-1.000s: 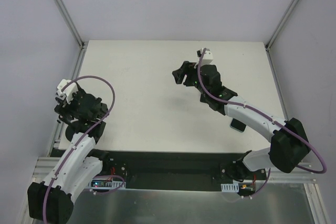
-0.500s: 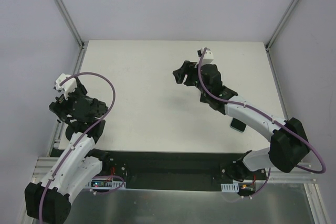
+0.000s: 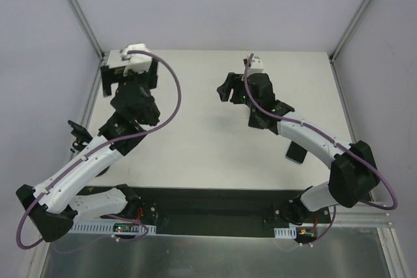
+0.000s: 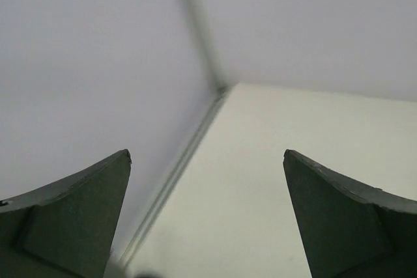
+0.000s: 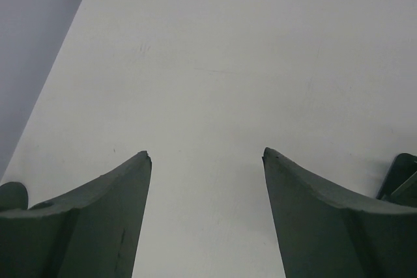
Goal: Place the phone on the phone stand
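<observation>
The phone (image 3: pixel 296 153) is a dark slab lying flat on the table's right side, partly under my right arm. The black phone stand (image 3: pixel 79 132) stands at the left edge, its clamp-like holder showing beside my left arm and its base mostly hidden under that arm. My left gripper (image 3: pixel 129 73) is raised near the far left corner, open and empty; the left wrist view shows its spread fingers (image 4: pixel 78 213) over the wall and table corner. My right gripper (image 3: pixel 228 89) is open and empty over the middle far part of the table, its fingers (image 5: pixel 98 213) over bare white surface.
The white table (image 3: pixel 195 135) is framed by metal rails (image 3: pixel 94 43) and grey walls. A dark part shows at the right edge of the right wrist view (image 5: pixel 401 174); I cannot tell what it is.
My left arm has swung up and away from beside the phone stand toward the far left corner, uncovering the stand's holder. My right arm has shifted only slightly.
</observation>
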`<state>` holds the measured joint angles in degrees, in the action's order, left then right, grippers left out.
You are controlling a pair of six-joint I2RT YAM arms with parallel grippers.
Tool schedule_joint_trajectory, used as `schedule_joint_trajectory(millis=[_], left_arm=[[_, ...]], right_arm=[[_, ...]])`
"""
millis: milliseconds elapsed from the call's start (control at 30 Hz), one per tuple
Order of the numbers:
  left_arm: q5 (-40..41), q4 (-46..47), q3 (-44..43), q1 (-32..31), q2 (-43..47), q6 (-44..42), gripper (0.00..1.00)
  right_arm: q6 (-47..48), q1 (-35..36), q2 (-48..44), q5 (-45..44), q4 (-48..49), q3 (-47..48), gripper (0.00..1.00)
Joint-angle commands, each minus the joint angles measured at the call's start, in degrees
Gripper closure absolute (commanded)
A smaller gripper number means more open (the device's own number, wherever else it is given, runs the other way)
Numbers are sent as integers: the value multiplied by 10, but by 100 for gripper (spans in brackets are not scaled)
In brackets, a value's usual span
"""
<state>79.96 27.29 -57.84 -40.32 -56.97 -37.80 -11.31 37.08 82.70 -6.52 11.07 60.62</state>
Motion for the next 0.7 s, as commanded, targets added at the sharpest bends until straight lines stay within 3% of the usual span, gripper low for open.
schedule_joint_trajectory(millis=[0,67,133,167,200,300,500,633,667], left_arm=[[-485,-472,-173,-5,-24,341,1],[-626,-444,-163,-5,-31,346,1],[-712,-431,-170,-5,-69,323,1],[-754,-432,-184,-4,-86,317,1],[-849,-435,-191,-4,-117,310,1],[-961,-440,-213,-4,-172,294,1],[-993,-436,-187,0,-198,268,1],[-926,-403,-139,1,-162,288,1],[-875,-393,-123,1,-154,294,1]], right_arm=[[30,-18,19,2,-53,50,28],[31,-30,18,-29,-75,54,27],[24,-42,16,-84,-137,62,25],[5,-46,22,-156,-168,80,17],[-3,-52,27,-188,-218,88,13],[-47,-89,55,-224,-270,107,4],[-57,-130,127,-226,-304,142,1],[-75,-131,162,-237,-318,167,1],[-81,-132,176,-232,-322,172,1]])
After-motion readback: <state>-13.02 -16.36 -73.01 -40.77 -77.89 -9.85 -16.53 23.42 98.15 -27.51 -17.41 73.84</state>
